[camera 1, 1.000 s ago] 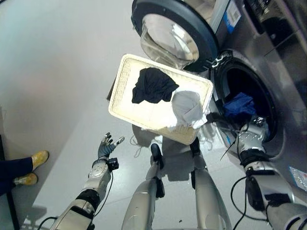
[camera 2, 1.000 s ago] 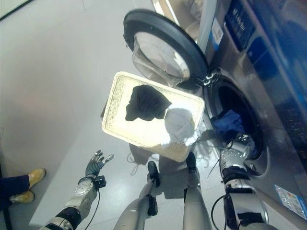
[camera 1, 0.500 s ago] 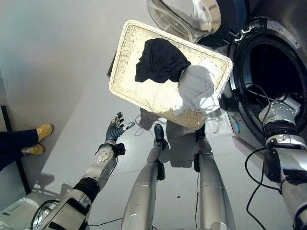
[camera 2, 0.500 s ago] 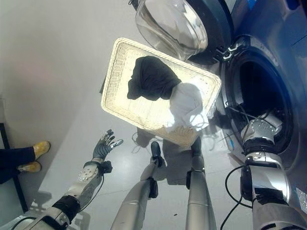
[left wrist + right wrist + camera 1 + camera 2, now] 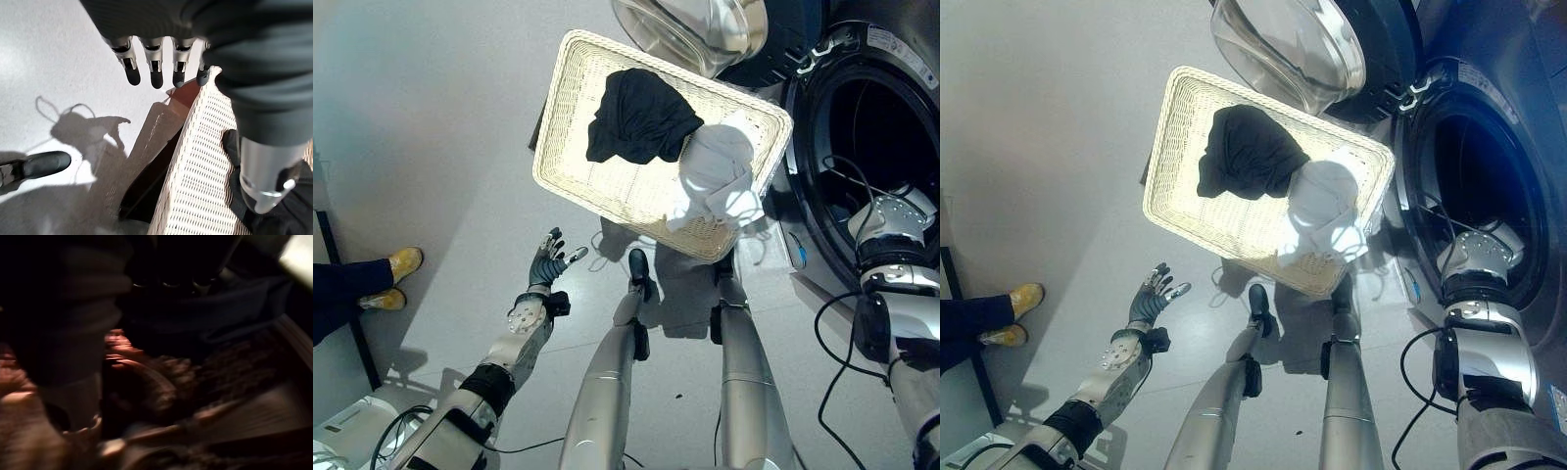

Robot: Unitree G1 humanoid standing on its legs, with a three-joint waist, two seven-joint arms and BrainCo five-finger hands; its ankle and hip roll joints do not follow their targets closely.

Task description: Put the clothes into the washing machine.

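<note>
While the right hand (image 5: 893, 217) is reaching into the dark drum of the washing machine (image 5: 886, 108) at about 3 o'clock, its fingers are hidden, so I cannot tell if they are holding anything. Dark cloth is showing in the right wrist view, but what it is stays unclear. The white basket (image 5: 570, 117) is sitting right beside the open door (image 5: 705, 29), probably so the clothes are easy to reach. A black garment (image 5: 636, 117) and a white garment (image 5: 717, 176) are lying in it, touching, still waiting to go in. The left hand (image 5: 546, 266) is hanging at about 7 o'clock with its fingers (image 5: 155, 78) spread apart, holding nothing.
</note>
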